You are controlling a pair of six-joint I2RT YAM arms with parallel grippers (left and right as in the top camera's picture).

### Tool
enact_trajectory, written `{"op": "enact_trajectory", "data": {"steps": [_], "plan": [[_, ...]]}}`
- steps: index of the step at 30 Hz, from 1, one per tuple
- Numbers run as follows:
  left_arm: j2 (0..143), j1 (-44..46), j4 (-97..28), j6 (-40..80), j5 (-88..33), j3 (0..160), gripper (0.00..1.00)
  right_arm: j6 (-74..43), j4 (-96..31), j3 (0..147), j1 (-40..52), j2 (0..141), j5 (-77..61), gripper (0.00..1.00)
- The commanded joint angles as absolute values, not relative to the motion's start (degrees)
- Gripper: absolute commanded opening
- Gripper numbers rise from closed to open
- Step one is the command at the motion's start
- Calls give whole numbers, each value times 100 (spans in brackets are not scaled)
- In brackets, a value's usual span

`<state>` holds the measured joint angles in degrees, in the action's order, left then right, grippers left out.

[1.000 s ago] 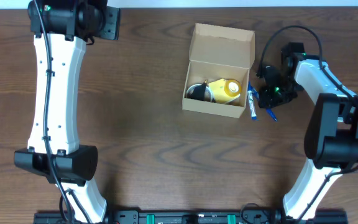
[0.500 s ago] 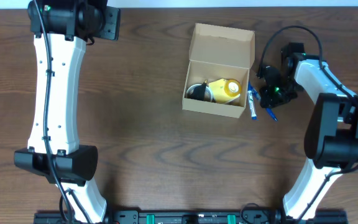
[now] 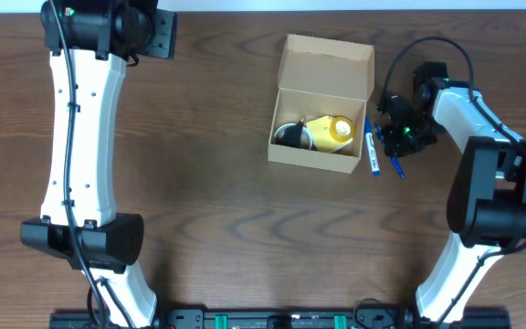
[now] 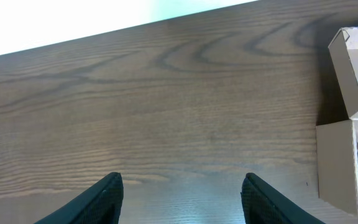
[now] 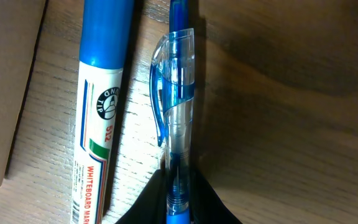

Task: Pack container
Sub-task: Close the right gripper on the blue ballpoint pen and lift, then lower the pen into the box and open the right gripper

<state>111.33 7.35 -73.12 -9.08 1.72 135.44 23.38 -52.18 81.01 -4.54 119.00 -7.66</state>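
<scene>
The container point(image 3: 323, 57), a tan cardboard box with its flap lid open, stands at the table's back middle; a yellow item point(image 3: 332, 131) and a dark round item point(image 3: 292, 135) lie inside it. Just right of it lie a blue-capped whiteboard marker point(image 3: 371, 152) and a clear blue pen point(image 3: 397, 167). My right gripper point(image 3: 393, 144) is down at the pen. In the right wrist view its black fingers press both sides of the pen point(image 5: 179, 93), with the marker point(image 5: 101, 112) beside it and the container wall point(image 5: 5, 93) at left. My left gripper point(image 4: 180, 199) hangs open over bare wood, the container point(image 4: 337, 162) to its right.
The left arm point(image 3: 80, 137) stretches along the table's left side, its wrist near the back edge. The right arm point(image 3: 482, 174) curves along the right side. Dark wood lies between the left arm and the container.
The right gripper's jaws have closed in on the blue pen. The left arm and the container have not moved.
</scene>
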Motion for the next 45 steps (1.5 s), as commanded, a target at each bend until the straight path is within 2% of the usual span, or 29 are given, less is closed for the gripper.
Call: {"op": "enact_trajectory", "data": {"steps": [1, 15, 28, 45], "plan": [[10969, 755, -7325, -878, 145, 13600, 62, 2246, -5170, 8040, -403, 12081, -746, 11], [10969, 755, -7330, -875, 145, 13600, 62, 1831, -4901, 8276, -484, 12081, -279, 8], [10969, 755, -7347, -875, 143, 13600, 62, 1601, -5854, 10304, -475, 12081, -281, 10], [10969, 755, -7347, -854, -1, 13598, 61, 1782, -6608, 11692, 32, 12075, -305, 9]]}}
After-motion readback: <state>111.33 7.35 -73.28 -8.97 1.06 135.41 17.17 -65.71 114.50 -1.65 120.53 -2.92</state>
